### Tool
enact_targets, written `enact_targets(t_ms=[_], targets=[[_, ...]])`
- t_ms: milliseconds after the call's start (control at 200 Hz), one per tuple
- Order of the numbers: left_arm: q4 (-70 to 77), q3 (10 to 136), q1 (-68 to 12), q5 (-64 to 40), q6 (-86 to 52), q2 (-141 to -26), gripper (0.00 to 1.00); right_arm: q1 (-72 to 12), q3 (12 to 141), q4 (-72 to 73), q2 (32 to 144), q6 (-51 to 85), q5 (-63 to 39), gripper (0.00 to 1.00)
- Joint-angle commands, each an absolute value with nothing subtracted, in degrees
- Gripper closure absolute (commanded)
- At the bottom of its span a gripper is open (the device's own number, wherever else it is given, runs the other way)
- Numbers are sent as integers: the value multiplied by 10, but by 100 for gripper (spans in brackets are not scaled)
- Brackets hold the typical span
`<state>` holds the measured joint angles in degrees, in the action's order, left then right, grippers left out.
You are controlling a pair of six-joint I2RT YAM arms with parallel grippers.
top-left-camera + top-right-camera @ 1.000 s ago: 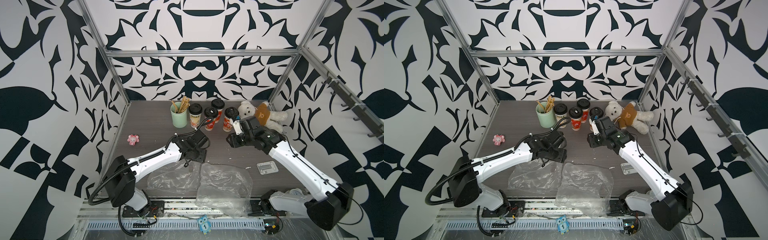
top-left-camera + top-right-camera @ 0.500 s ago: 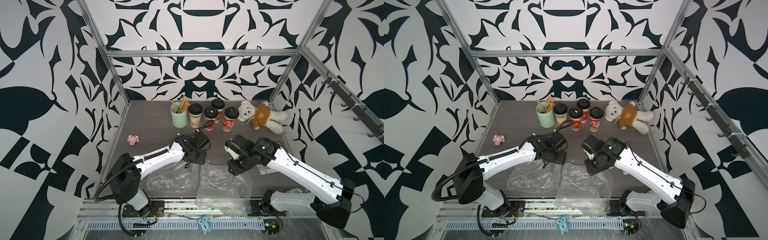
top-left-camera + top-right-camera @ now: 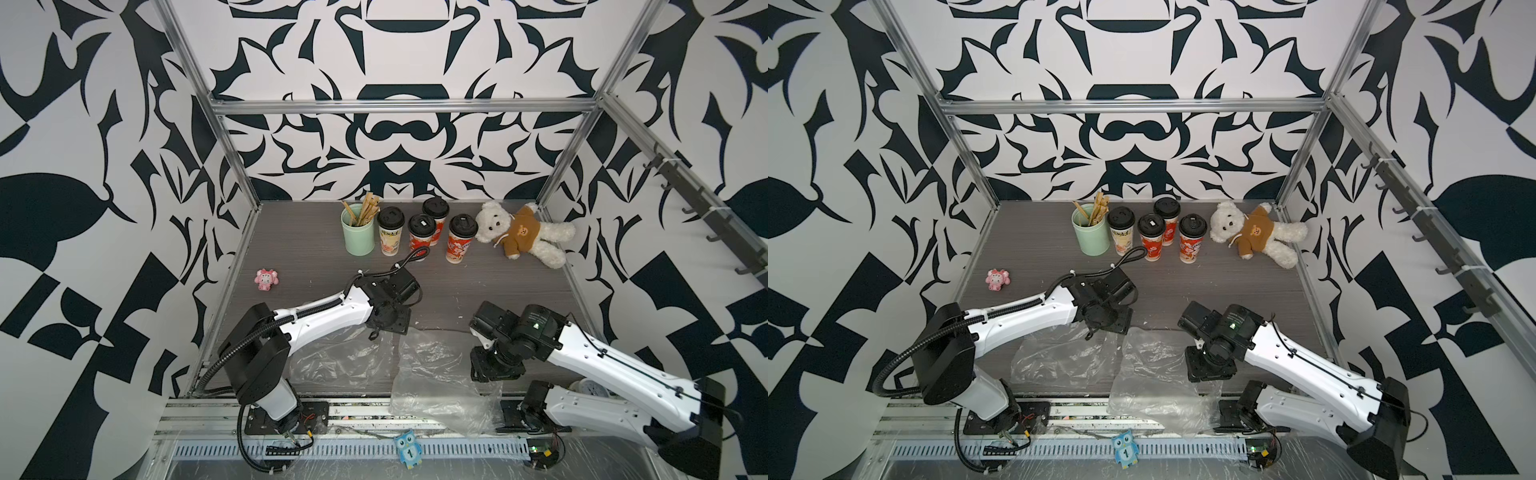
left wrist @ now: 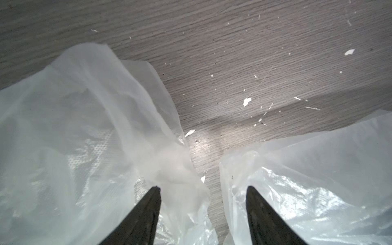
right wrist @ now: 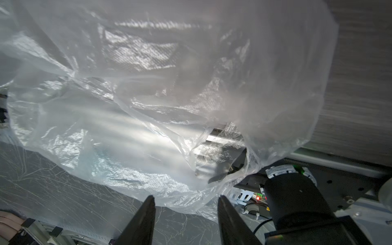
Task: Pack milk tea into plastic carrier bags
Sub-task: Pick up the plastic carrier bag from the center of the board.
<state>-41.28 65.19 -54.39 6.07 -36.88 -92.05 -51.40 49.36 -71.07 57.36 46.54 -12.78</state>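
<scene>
Four milk tea cups [image 3: 420,237] stand unpacked in a cluster at the back of the tabletop [image 3: 478,291], beside the mint-green stick holder [image 3: 357,239]. The right end effector [image 5: 185,197] has swung back from the cups to the near-edge carrier bag [image 3: 436,374], jaws apart and empty (it came away without a cup). The left end effector [image 4: 202,187] is unchanged, jaws spread wide over the gap between the two carrier bags, gripping nothing. This reads as opening the bag first; no cup is packed yet.
</scene>
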Motion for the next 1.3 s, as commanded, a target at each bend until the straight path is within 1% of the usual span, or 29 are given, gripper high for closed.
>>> enact_targets(t_ms=[0,220,350,525,590,615,680,730,765,875,975,1055,1145,1295], targets=[[-422,643,-547,54,-376,-930,33,-517,464,-680,563,506,-153,49],[-421,638,-547,55,-377,-925,33,-516,387,-586,555,534,-197,46],[-421,635,-547,56,-379,-920,34,-517,353,-528,549,548,-204,44],[-420,631,-547,58,-382,-914,34,-516,310,-437,566,569,-221,43],[-421,629,-547,60,-383,-911,34,-517,305,-422,570,569,-220,51],[-420,628,-546,60,-384,-911,34,-517,305,-417,572,570,-220,55],[-422,627,-547,61,-384,-908,34,-516,310,-414,576,569,-213,74],[-421,626,-547,61,-385,-903,34,-517,318,-416,577,568,-204,91],[-421,626,-547,64,-385,-902,34,-516,325,-417,580,563,-196,100],[-422,627,-547,67,-385,-896,34,-513,365,-431,592,544,-162,100],[-425,631,-547,73,-384,-889,34,-489,407,-447,610,504,-129,100],[-428,634,-547,78,-382,-884,34,-440,434,-454,623,465,-126,100],[-433,638,-547,83,-380,-879,33,-366,459,-458,635,412,-130,100],[-439,645,-547,90,-377,-878,33,-263,519,-505,679,319,-122,100]])
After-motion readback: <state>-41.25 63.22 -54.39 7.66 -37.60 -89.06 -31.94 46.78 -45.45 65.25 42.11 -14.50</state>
